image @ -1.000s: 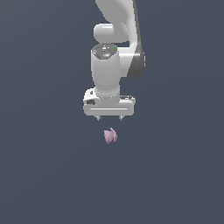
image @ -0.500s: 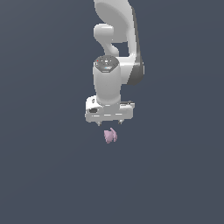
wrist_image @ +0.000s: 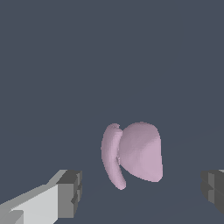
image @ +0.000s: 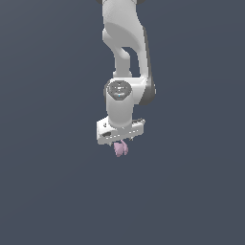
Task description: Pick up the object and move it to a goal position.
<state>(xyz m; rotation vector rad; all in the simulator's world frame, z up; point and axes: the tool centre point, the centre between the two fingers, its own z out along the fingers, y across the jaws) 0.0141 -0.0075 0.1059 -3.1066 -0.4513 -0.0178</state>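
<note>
The object [image: 120, 149] is a small pale pink-lilac lobed lump on the dark grey floor. In the exterior view the white gripper [image: 119, 142] hangs straight over it, and the object's top is partly hidden by the gripper's body. In the wrist view the object [wrist_image: 133, 153] lies between the two fingers [wrist_image: 70, 194], with a gap on each side. The gripper [wrist_image: 142, 190] is open and touches nothing that I can see.
The floor [image: 52, 182] is a plain dark grey surface. The white arm [image: 125, 43] rises from the gripper to the top of the exterior view.
The gripper has come down over the object and has turned a little about its vertical axis. The object has not moved.
</note>
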